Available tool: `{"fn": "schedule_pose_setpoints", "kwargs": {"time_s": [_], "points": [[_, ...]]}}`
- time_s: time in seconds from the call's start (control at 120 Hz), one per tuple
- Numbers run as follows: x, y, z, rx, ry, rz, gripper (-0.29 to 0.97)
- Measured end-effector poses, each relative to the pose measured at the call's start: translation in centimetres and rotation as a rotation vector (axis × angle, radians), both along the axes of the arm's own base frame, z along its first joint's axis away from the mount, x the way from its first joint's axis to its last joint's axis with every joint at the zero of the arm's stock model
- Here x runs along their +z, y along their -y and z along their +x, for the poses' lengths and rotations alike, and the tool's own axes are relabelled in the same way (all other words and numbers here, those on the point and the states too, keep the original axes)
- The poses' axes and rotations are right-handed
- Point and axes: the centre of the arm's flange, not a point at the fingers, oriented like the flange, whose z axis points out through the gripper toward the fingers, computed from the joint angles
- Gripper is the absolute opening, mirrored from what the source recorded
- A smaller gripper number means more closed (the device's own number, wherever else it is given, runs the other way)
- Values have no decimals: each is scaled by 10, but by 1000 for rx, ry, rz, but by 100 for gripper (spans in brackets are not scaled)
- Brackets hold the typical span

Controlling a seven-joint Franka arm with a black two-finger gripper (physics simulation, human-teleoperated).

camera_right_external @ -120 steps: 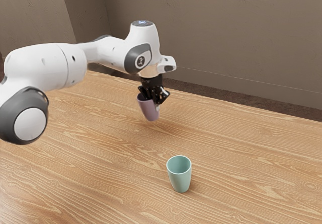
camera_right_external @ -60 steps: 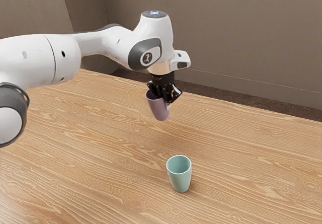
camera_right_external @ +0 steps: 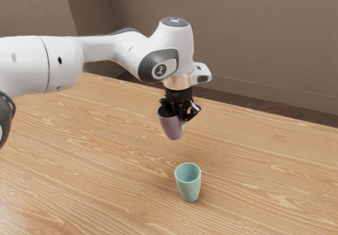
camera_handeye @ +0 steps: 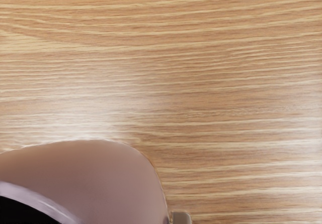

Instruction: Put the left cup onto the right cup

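Observation:
A mauve cup (camera_right_external: pixel 171 125) hangs in the air, tilted, with my black gripper (camera_right_external: pixel 178 113) shut on its rim. It is well above the wooden table (camera_right_external: pixel 79 156). A pale teal cup (camera_right_external: pixel 188 181) stands upright on the table, below the held cup and slightly toward the exterior view's right. In the wrist view the mauve cup (camera_handeye: pixel 85 181) looms blurred just under my hand, with wood grain beyond it.
The table stretches wide around the teal cup. A grey-brown wall (camera_right_external: pixel 253 29) runs behind the table's far edge. My white arm (camera_right_external: pixel 90 55) comes in from the exterior view's left.
My arm has carried the mauve cup toward the exterior view's right and a little lower, closer to a spot above the teal cup. The teal cup has not moved.

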Motion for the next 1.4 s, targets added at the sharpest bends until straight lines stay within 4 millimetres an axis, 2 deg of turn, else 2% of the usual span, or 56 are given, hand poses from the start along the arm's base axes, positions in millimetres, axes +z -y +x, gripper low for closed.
{"fn": "schedule_pose_setpoints", "kwargs": {"time_s": [0.358,0.617,1.133,1.4], "points": [[14,18,-41,102,8,11,-10],[23,31,-59,165,22,10,-11],[30,59,-78,252,34,-2,-11],[18,79,-86,280,10,-5,-11]]}}
